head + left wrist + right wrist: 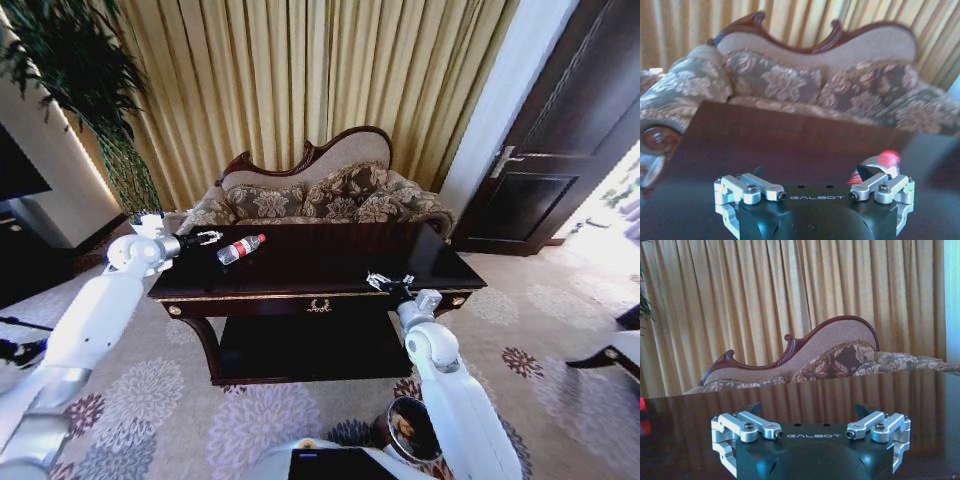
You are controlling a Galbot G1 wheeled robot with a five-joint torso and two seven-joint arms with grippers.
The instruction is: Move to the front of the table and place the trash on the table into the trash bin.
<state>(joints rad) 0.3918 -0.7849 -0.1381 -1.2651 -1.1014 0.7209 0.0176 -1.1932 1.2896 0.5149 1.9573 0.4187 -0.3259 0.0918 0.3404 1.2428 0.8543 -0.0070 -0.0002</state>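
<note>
The dark glossy table [330, 262] stands straight ahead of me. On its far left part lies the trash, a clear bottle with a red label [241, 248]. My left gripper [208, 238] hovers open just left of the bottle. In the left wrist view the open gripper [812, 172] has the blurred red bottle [881, 161] beside one fingertip, not between the fingers. My right gripper [388, 282] is open and empty over the table's front right edge; its wrist view shows the gripper [809, 410] low above the tabletop [840, 390]. The trash bin [412, 428] sits on the floor by my right arm.
A carved-back patterned sofa [320, 195] stands behind the table, against gold curtains. A tall plant [70, 80] is at the left and a dark door [560, 130] at the right. A chair leg [610, 355] juts in at the right edge. Patterned carpet surrounds the table.
</note>
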